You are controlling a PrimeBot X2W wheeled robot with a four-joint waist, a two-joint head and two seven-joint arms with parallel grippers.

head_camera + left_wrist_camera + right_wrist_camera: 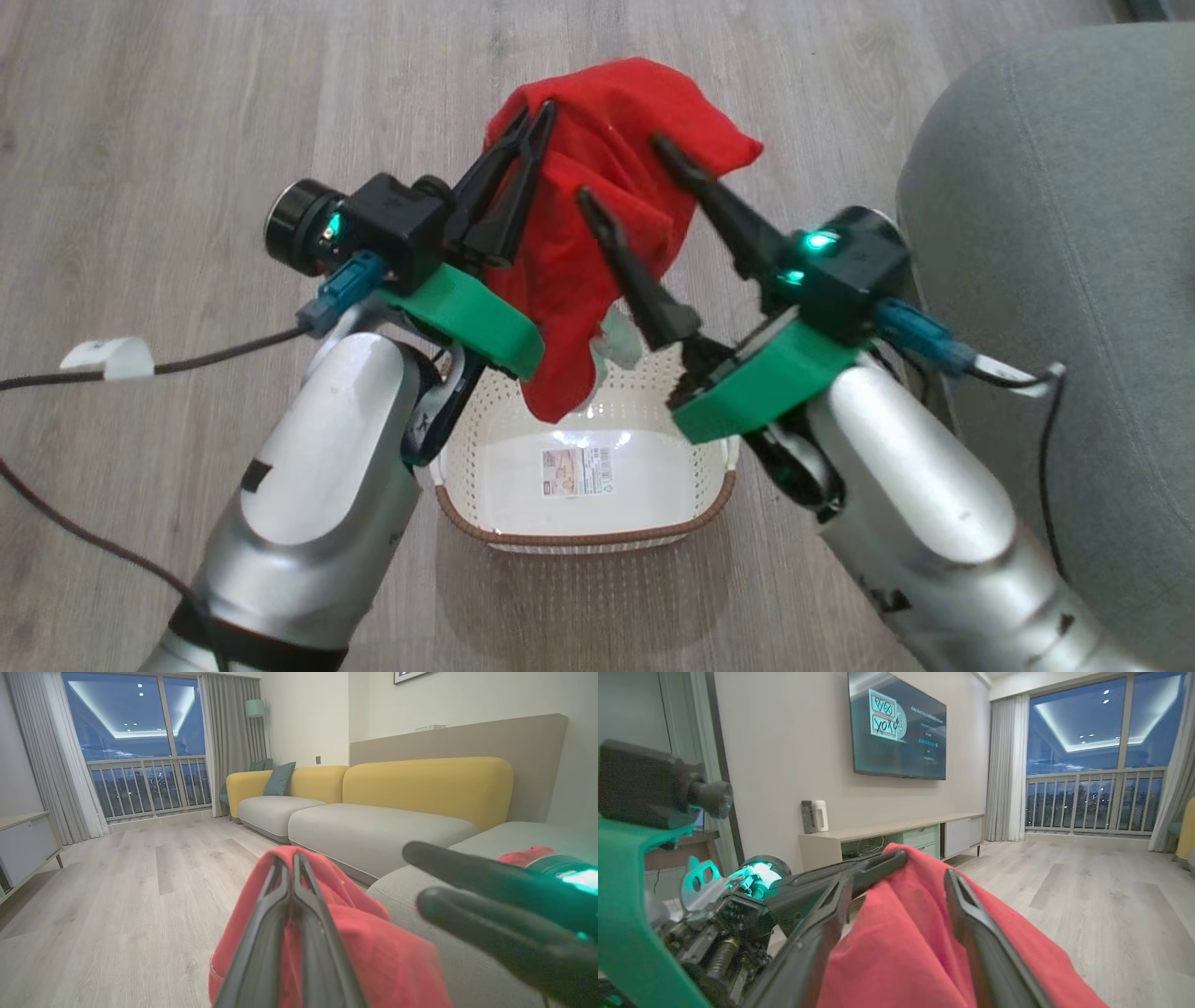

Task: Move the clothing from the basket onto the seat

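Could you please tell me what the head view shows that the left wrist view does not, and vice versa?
Head view, not left wrist: the basket on the floor, a label sticker on its base. Left wrist, not head: a second red piece on the seat, yellow sofa backs, the window. Both: the left gripper shut on the red garment, the open right gripper.

Head camera looks steeply down, close, on the basket [579, 539] and floor [187, 93]. Left wrist camera faces the yellow sofa [420, 788]; right wrist camera faces the television [899, 725]. All three share the red garment [607, 131], close.
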